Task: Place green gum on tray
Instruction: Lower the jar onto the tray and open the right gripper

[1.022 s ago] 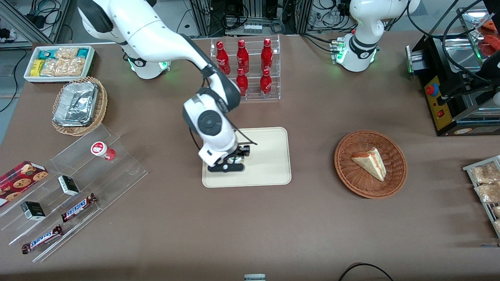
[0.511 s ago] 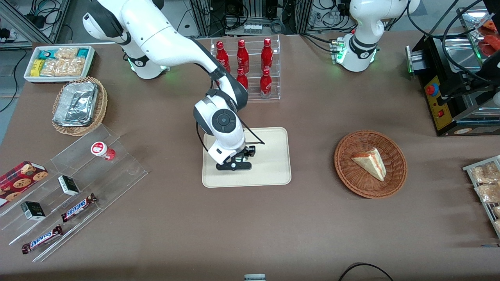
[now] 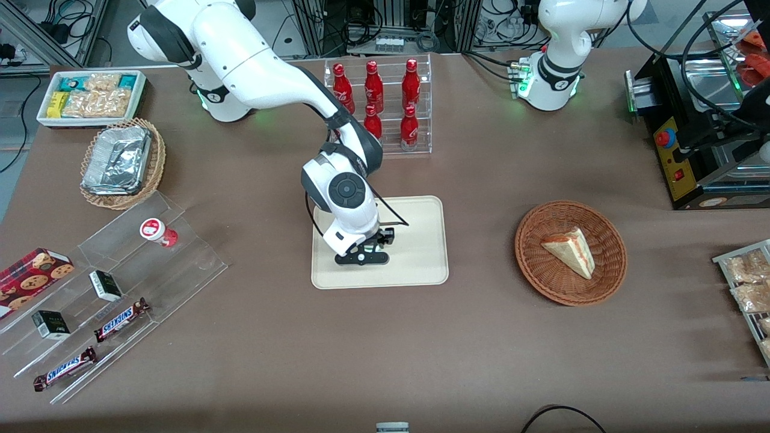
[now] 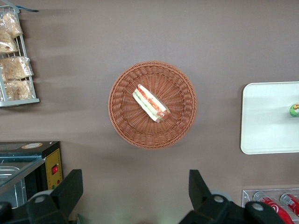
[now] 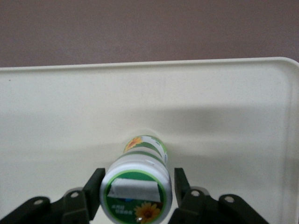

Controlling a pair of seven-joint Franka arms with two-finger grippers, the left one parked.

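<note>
The green gum (image 5: 136,186) stands upright on the cream tray (image 5: 224,116), its green-ringed white lid facing the wrist camera. My right gripper (image 5: 136,186) is low over the tray with one black finger on each side of the lid. One finger (image 5: 97,186) is against the lid, and a thin strip of tray shows between the lid and the other finger, so the jaws are slightly open. In the front view the gripper (image 3: 361,252) is over the tray (image 3: 421,240) and hides most of the gum. The left wrist view shows the gum (image 4: 294,110) on the tray (image 4: 266,121).
A rack of red bottles (image 3: 379,105) stands just farther from the front camera than the tray. A wicker basket with a sandwich (image 3: 570,252) lies toward the parked arm's end. A clear stepped shelf holds the red-lidded canister (image 3: 157,231) and snack bars toward the working arm's end.
The right arm has shifted a little toward the parked arm's end and lowered the gripper over the tray. Over the last half second it has hardly moved.
</note>
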